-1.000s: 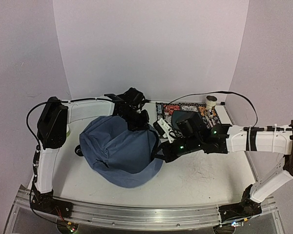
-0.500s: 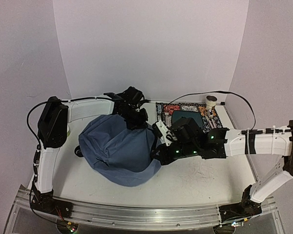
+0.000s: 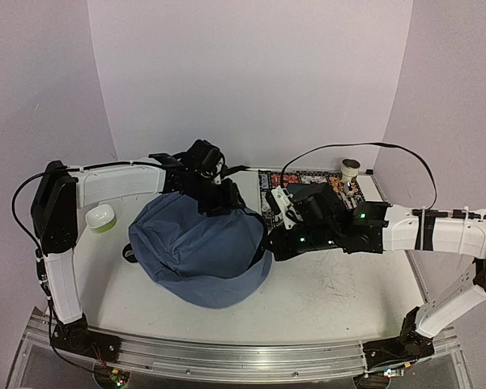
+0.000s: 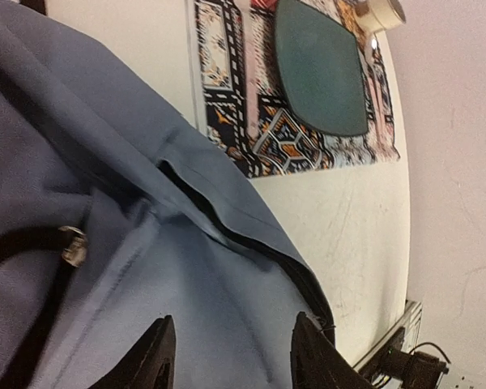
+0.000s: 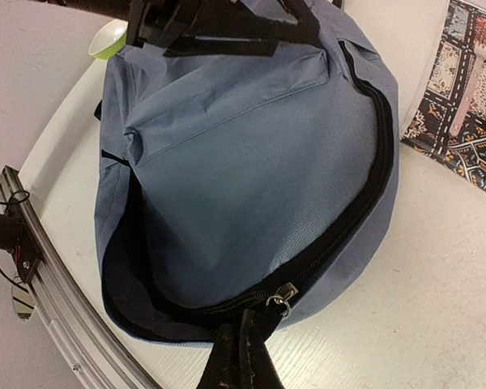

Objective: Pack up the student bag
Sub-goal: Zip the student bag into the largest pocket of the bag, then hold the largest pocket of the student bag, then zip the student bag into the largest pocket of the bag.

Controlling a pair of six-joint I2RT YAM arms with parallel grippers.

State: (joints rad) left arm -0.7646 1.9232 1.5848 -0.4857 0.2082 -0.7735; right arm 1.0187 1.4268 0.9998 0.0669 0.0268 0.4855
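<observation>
While the student bag (image 3: 198,251) lay slumped mid-table (image 3: 340,300) with its zipper gaping, the left gripper (image 4: 231,340) hung over its far side, fingers apart. The right gripper (image 5: 241,340) sat pinched together beside the zipper pull (image 5: 280,304). The right arm partly hid a patterned mat (image 4: 283,138) carrying a teal plate (image 4: 320,69). A green bowl (image 3: 101,217) sat left and a cup far right.

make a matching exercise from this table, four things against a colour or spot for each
Things
1. student bag
2. small bowl
3. cup
4. flat plate

Colour or spot
A. dark teal, lying on the patterned mat
B. lime green outside, white inside, left of the biggest item
C. slate blue, zip standing open
D. cream, by the mat's far right corner

Pairs: 1-C, 2-B, 3-D, 4-A
</observation>
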